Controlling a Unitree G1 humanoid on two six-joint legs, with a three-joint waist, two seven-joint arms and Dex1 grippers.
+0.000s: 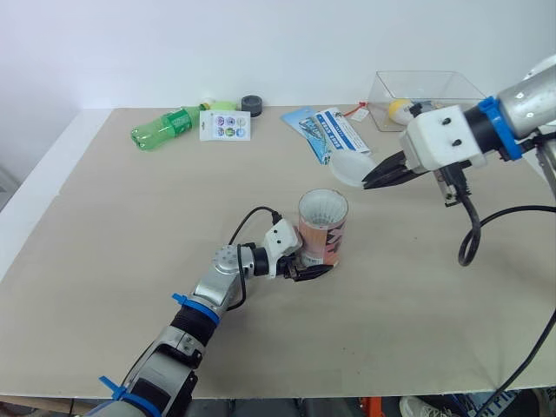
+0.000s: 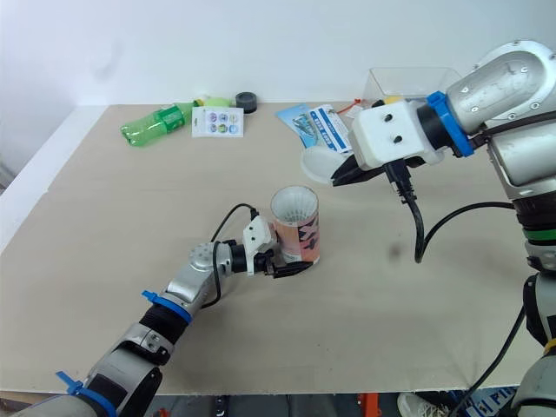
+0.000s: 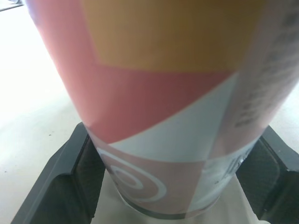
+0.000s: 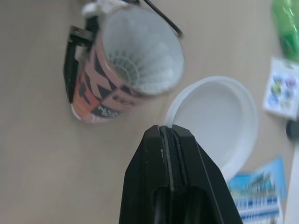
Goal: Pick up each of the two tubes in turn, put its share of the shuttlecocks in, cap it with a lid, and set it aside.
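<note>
- The left claw (image 1: 311, 268) is clamped on the upright tube (image 1: 323, 221) on the worktop (image 1: 130, 226).
- The right claw (image 1: 375, 181) pinches the rim of the lid (image 1: 349, 165), near the tube's mouth.

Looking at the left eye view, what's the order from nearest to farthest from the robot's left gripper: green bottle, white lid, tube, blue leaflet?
1. Tube, held in the left gripper.
2. White lid, off to its right, pinched by the right gripper.
3. Blue leaflet, lying behind the lid.
4. Green bottle, far back on the left.
</note>
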